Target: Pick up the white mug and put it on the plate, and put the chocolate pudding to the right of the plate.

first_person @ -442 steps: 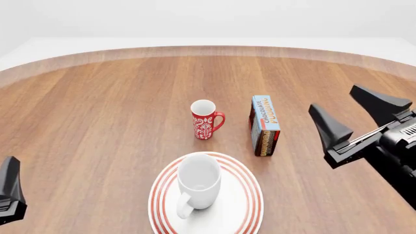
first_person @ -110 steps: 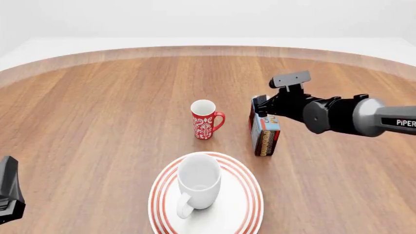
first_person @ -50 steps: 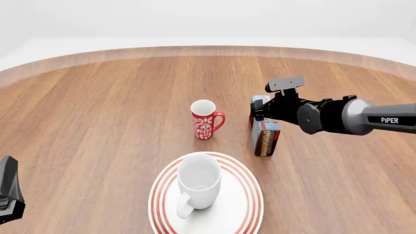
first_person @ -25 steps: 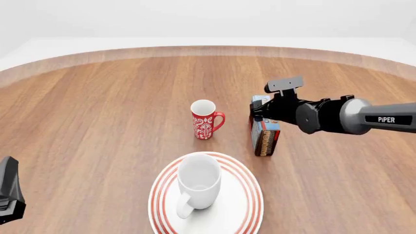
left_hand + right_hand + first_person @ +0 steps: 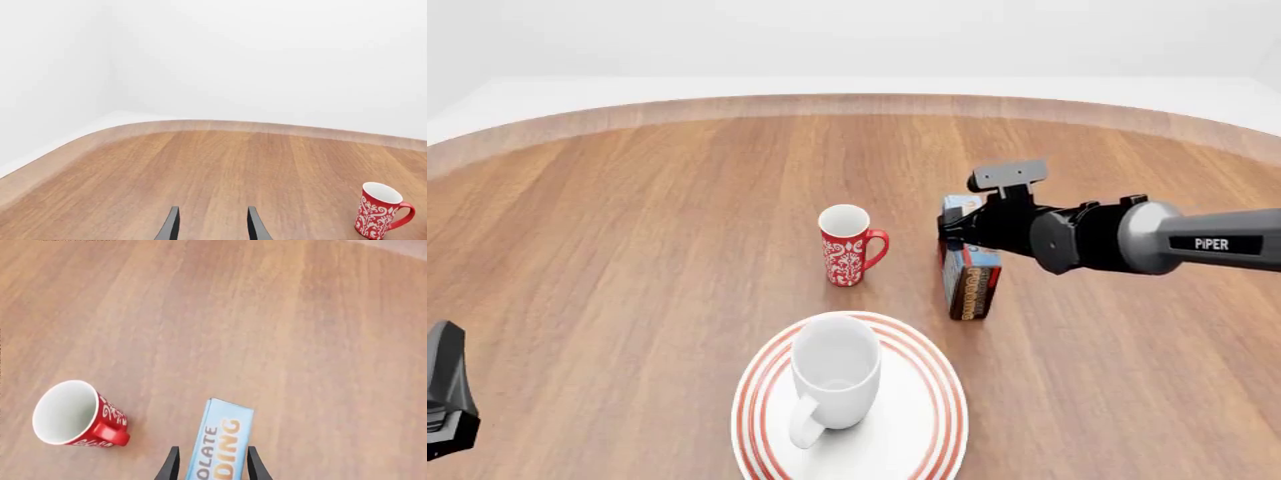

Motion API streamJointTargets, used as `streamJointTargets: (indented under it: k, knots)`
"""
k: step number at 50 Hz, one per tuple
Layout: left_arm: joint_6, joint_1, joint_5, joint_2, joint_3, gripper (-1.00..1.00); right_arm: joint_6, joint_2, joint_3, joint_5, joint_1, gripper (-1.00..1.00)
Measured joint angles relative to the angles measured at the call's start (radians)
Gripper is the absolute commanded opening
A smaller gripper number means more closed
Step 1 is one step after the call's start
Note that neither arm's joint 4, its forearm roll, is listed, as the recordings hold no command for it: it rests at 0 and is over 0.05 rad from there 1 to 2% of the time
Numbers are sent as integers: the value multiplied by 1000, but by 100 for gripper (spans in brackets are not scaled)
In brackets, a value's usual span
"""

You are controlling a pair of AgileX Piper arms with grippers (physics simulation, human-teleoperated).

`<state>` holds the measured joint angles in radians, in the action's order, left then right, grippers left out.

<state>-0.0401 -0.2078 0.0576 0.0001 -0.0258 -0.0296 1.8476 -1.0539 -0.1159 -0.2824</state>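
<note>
Right gripper (image 5: 961,232) reaches in from the right side of the table (image 5: 627,220) and sits over the far end of the pudding (image 5: 972,268), its two dark fingers (image 5: 172,466) straddling the carton's narrow width; in the right wrist view they flank the blue face closely, but whether they press on it yet cannot be told. The pudding stands on one long edge, blue lettered face up, behind and to the right of the plate (image 5: 928,420) and apart from it. A carton like this is probably light and fairly stiff, with smooth printed sides that could slip or tip if pinched near one end, so a hold across the narrow faces nearer its middle looks safer. The white mug (image 5: 834,382) already stands upright on the plate, handle toward the near edge. A red mug (image 5: 849,246) stands just left of the pudding, close enough to be bumped. Left gripper (image 5: 210,225) waits low at the near left, fingers apart and holding nothing.
</note>
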Motion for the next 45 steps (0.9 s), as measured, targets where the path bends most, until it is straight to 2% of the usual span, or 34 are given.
streamJointTargets:
  k: [45]
  knots:
    - [1,0,-1,0,2,100,-58,32,-27,23,9,100]
